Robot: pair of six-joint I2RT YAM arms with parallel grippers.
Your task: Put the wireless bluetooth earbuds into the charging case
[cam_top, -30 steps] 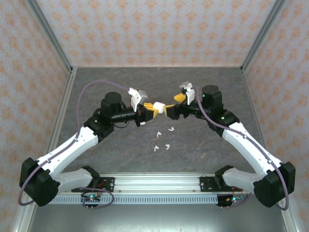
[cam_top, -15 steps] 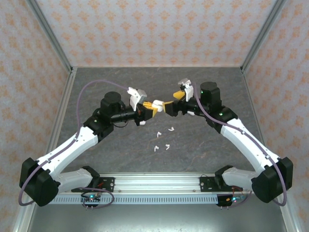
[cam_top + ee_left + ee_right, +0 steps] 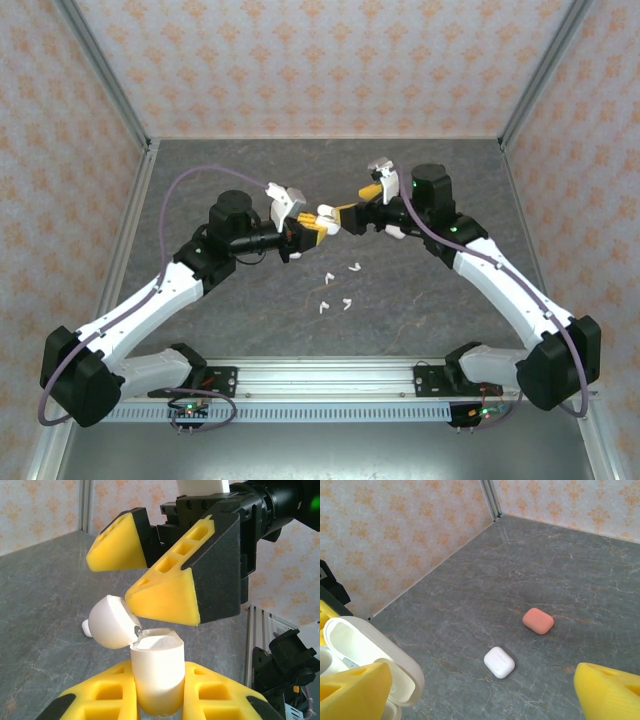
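Left gripper [image 3: 156,702] first: its yellow fingers [image 3: 120,677] are pinched tight on the body of a white charging case [image 3: 155,672], held upright off the table; the case's lid [image 3: 111,622] is flipped open and hangs back on its hinge, to the left in the left wrist view. I cannot tell whether anything sits inside the open well.

Just above the case's mouth comes the right gripper [image 3: 109,580]; its yellow and black fingers [image 3: 165,595] are spread wide with nothing seen between them; the lower finger hovers just over the case's open rim, close beside the lid, and whether it touches I cannot tell. From above, the two arms meet nose to nose at the case, the left reaching in from one side and the right from the other.

Now the earbuds [image 3: 347,303]: four small white ones lie loose on the grey table [image 3: 250,180], on the arm-base side of the held case, well apart from it; two nearer it, two further toward the bases.

In the right wrist view a closed white case [image 3: 499,662] and a salmon-pink case [image 3: 538,620] rest flat on the table well beyond the held case, near each other but apart.
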